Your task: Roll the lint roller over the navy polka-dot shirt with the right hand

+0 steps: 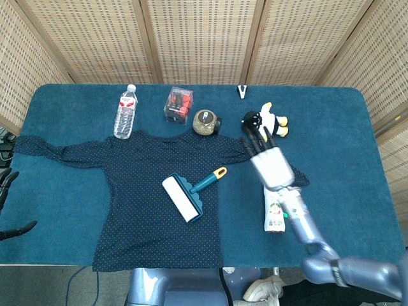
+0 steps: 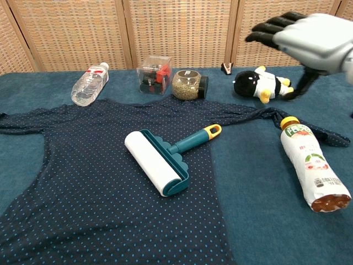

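Head view shows your counter (image 1: pixel 344 121) under its blue cloth, spreading out on every side of your right hand (image 1: pixel 271 167), which floats above it with fingers spread and nothing in them. The navy polka-dot shirt (image 1: pixel 150 191) lies flat well to the left of that hand; one sleeve runs rightward and passes beneath it, ending just past the hand's right side. On the shirt, to the hand's left and clear of it, lies the lint roller (image 1: pixel 189 196): the white roll sits farthest from your hand, and the teal handle with its yellow tip points back up toward it. No finger touches it.

Chest view puts the same hand (image 2: pixel 309 41) high at the right edge, dark fingertips (image 2: pixel 270 27) stretched out, well above the roller (image 2: pixel 165 160).

Directly under and just below your hand lies a juice bottle (image 1: pixel 274 205) on its side, cap toward the shirt sleeve. Beyond the fingertips sits a black-and-white plush toy (image 1: pixel 264 122). Farther up and left of your hand stand a water bottle (image 1: pixel 125 113) lying down, a clear box (image 1: pixel 178 105) with red contents and a small jar (image 1: pixel 205 122). Your left hand (image 1: pixel 9 204) shows only as dark fingers at the far left edge; they are spread wide with nothing between them.
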`<move>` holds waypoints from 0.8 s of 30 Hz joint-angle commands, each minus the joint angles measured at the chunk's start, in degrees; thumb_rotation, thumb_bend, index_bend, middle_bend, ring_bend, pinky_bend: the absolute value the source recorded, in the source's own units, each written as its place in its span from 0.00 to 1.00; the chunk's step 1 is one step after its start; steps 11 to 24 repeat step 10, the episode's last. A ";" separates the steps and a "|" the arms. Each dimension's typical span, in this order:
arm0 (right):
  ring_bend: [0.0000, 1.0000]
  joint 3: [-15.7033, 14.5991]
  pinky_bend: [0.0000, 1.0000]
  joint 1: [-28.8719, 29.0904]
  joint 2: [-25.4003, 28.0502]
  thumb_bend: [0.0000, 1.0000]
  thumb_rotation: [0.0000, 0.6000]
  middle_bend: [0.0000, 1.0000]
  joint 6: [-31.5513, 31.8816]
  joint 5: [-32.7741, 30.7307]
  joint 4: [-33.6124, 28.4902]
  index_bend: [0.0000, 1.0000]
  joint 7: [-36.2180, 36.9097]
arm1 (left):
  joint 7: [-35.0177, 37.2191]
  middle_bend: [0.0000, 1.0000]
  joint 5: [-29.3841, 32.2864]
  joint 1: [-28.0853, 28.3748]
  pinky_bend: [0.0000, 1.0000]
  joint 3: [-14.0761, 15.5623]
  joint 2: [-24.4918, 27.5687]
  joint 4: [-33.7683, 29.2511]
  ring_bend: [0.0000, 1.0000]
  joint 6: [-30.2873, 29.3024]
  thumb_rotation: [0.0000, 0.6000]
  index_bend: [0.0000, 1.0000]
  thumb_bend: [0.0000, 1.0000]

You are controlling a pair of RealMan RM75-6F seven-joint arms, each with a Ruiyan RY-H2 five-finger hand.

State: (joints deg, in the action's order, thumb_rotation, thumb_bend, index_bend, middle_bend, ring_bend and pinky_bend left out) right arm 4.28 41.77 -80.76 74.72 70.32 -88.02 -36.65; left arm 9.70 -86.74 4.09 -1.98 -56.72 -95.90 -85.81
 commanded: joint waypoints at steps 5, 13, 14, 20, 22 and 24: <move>0.00 -6.59 0.00 -15.59 12.16 0.00 1.00 0.00 8.07 3.84 -9.72 0.00 17.74 | 2.48 0.00 -5.25 -1.10 0.00 1.00 -2.01 2.75 0.00 -4.41 1.00 0.00 0.00; 0.00 -8.05 0.00 -19.68 14.98 0.00 1.00 0.00 10.48 5.99 -13.25 0.00 18.62 | 2.37 0.00 -6.93 -1.23 0.00 1.46 -2.88 4.05 0.00 -5.44 1.00 0.00 0.00; 0.00 -8.05 0.00 -19.68 14.98 0.00 1.00 0.00 10.48 5.99 -13.25 0.00 18.62 | 2.37 0.00 -6.93 -1.23 0.00 1.46 -2.88 4.05 0.00 -5.44 1.00 0.00 0.00; 0.00 -8.05 0.00 -19.68 14.98 0.00 1.00 0.00 10.48 5.99 -13.25 0.00 18.62 | 2.37 0.00 -6.93 -1.23 0.00 1.46 -2.88 4.05 0.00 -5.44 1.00 0.00 0.00; 0.00 -8.05 0.00 -19.68 14.98 0.00 1.00 0.00 10.48 5.99 -13.25 0.00 18.62 | 2.37 0.00 -6.93 -1.23 0.00 1.46 -2.88 4.05 0.00 -5.44 1.00 0.00 0.00; 0.00 -8.05 0.00 -19.68 14.98 0.00 1.00 0.00 10.48 5.99 -13.25 0.00 18.62 | 2.37 0.00 -6.93 -1.23 0.00 1.46 -2.88 4.05 0.00 -5.44 1.00 0.00 0.00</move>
